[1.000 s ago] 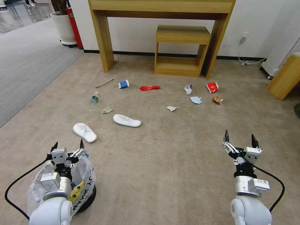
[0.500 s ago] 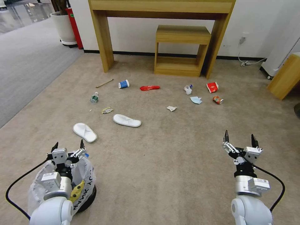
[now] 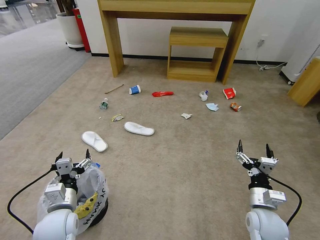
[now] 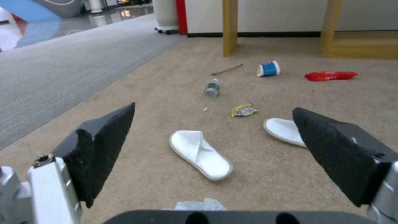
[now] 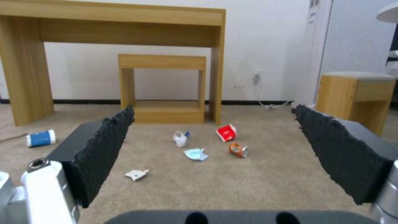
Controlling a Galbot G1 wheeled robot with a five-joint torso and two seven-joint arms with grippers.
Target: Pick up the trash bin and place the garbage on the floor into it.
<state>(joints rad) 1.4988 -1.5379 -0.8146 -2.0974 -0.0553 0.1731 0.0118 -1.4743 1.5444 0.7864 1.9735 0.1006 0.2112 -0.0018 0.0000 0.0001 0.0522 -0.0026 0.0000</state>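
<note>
Two sets of dark fingers spread wide, nothing between either pair. Left gripper (image 3: 73, 156) poised directly above the near-left small round dark bin lined with crinkly clear plastic (image 3: 88, 200), touching or not impossible to say; right gripper (image 3: 253, 150) held out over bare beige short-pile carpet (image 3: 180, 166), well apart from that bin. Left arm plainly nearer, bin straight below its fingers, rim facing up. Black lettering on the liner beside a yellow patch, partly folded, apparently "HANK YO". Litter strewn farther ahead: two flat white slippers (image 3: 94, 141), a blue-and-white paper cup (image 3: 134, 89) on its side, a long red wrapper (image 3: 162, 94); printing there too small to read.
</note>
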